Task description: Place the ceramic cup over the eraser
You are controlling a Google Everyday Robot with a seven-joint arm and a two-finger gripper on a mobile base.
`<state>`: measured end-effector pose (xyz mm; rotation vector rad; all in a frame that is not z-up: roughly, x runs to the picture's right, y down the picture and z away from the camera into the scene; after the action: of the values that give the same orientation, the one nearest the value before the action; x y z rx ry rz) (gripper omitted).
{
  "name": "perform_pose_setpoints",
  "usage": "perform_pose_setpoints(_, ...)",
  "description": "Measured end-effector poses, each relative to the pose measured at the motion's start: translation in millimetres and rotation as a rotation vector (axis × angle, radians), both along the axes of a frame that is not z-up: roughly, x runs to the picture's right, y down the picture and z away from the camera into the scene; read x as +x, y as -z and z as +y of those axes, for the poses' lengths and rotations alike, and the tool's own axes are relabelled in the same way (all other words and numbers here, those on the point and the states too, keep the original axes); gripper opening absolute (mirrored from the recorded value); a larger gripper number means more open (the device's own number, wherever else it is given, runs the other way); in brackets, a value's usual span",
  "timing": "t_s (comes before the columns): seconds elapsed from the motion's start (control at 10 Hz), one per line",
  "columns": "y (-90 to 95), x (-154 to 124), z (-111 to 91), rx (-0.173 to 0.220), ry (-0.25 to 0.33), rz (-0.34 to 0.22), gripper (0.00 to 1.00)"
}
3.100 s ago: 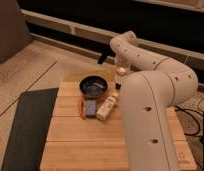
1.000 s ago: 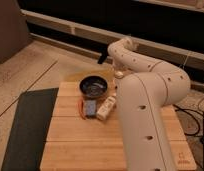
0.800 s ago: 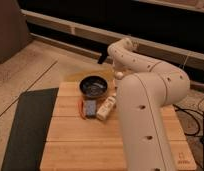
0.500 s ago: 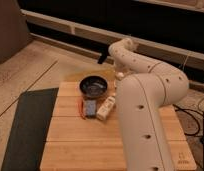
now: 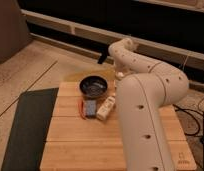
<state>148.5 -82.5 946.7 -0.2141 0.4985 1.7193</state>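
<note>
The dark tool (image 5: 102, 57) hangs over the table, hidden behind the arm, its state impossible to tell.

Claw (image 5: 102, 58) now lower, apparently over the wooden table (image 5: 75, 145).
</note>
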Motion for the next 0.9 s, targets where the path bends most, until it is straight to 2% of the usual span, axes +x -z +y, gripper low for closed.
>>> perform_pose_setpoints(0.4,-11.3,-11,12,-0.021,0.017,-0.015,0.0)
perform_pose_setpoints(0.9,-15.7,-2,11,-0.012,0.02,0.012,0.0)
